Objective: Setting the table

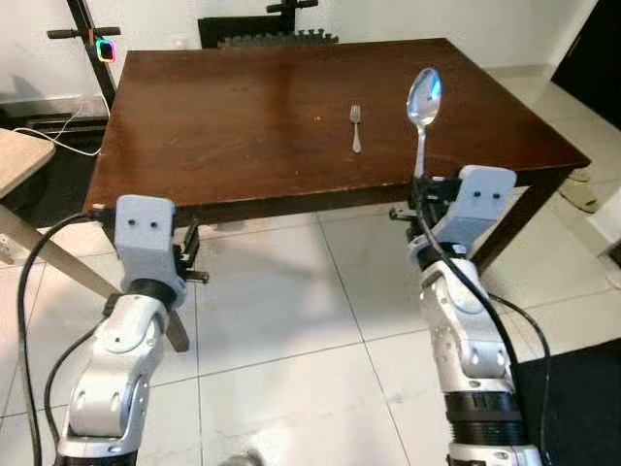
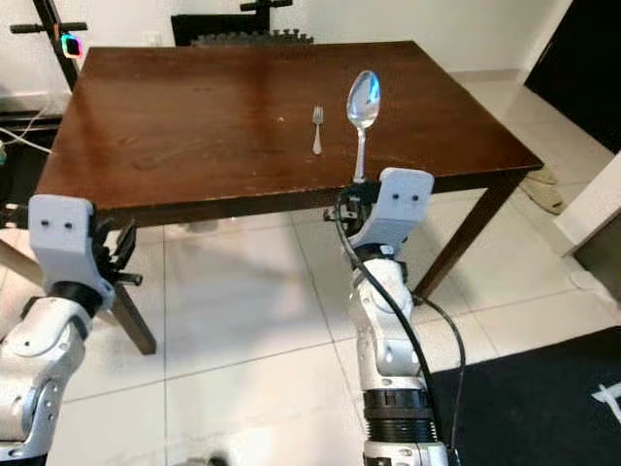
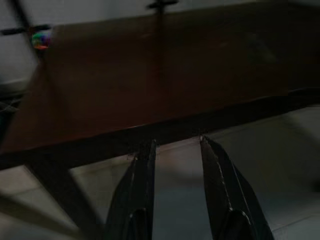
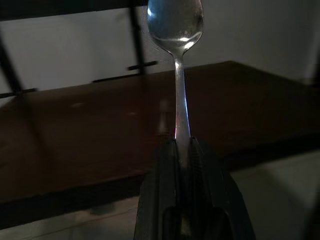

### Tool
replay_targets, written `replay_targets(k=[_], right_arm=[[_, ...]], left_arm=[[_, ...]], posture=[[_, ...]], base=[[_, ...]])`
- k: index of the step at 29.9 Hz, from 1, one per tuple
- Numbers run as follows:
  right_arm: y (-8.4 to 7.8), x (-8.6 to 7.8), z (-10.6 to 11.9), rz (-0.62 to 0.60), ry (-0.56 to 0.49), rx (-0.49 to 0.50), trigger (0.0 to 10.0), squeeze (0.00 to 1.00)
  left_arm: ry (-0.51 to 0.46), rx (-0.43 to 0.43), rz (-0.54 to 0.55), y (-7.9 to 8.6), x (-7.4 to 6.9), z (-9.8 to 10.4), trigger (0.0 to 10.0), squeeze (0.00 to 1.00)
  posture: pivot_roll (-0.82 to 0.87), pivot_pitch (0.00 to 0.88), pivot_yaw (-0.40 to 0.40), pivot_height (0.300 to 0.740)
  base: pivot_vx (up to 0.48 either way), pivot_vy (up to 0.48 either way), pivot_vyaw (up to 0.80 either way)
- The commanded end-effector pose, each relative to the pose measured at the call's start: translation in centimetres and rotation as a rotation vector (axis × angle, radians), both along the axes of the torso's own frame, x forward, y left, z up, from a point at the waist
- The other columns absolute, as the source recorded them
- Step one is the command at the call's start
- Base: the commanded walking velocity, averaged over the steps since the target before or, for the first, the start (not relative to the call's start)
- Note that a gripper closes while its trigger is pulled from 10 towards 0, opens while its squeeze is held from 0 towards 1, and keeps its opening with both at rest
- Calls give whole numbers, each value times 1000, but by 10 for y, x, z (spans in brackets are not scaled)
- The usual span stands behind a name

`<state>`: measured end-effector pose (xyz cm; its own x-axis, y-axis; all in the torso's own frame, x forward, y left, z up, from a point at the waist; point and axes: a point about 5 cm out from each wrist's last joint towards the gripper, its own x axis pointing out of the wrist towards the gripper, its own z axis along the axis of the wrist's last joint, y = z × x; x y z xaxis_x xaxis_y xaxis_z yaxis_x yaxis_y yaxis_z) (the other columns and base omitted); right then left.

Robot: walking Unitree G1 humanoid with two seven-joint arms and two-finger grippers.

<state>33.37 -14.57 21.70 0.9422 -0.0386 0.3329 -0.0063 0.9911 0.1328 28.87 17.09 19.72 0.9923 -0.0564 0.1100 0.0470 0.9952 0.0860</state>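
Closest in, at about seven o'clock, the left gripper (image 3: 176, 150) hangs off the near edge of the table (image 1: 213, 146), over the tiled floor (image 1: 281, 311). Its two black fingers stand parted with nothing between them. It looks idle.

Over at five o'clock, the right gripper (image 4: 182, 145) is doing the work. Its fingers are pinched tight on the lower handle of a spoon (image 1: 424, 97), and the spoon stands nearly upright, bowl at the top, catching the light. The gripper sits just short of the table's near edge, with the spoon's bowl showing against the wood behind it.

Further out, toward twelve o'clock, a fork (image 1: 356, 128) lies flat on the table, tines pointing away, a little to the left of the spoon's line.

My read: the spoon is on its way to a place beside that fork. The risks? The grip is low on a long, slick handle, so the spoon could swivel or slip as the wrist tips it down. Come in too low and the gripper clips the table edge. Drift left on the way down and the spoon knocks the fork askew.
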Motion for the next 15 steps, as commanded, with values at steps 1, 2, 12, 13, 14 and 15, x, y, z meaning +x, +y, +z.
replay_targets(k=[1,2,12,13,14,15], right_arm=[[0,-1,-2,0,4,18,10000,0],[0,-1,-2,0,4,18,10000,0],[-1,-2,-3,-2,6,19,10000,0],[-1,-2,-3,-2,6,20,10000,0],[-1,-2,-3,-2,6,19,10000,0],[-1,-2,-3,-3,7,19,10000,0]], left_arm=[[11,3,7,2,-1,-3,10000,0],[12,3,7,2,-1,-3,10000,0],[12,3,7,2,-1,-3,10000,0],[12,4,7,2,-1,-3,10000,0],[13,3,7,2,-1,-3,10000,0],[13,3,8,2,-1,-3,10000,0]], posture=[[105,84,6,740],[105,85,6,740],[105,86,7,740],[105,86,7,740],[106,86,7,740],[105,86,7,740]], base=[[-270,0,0],[-270,0,0],[-268,0,0],[-266,0,0],[-266,0,0],[-262,0,0]])
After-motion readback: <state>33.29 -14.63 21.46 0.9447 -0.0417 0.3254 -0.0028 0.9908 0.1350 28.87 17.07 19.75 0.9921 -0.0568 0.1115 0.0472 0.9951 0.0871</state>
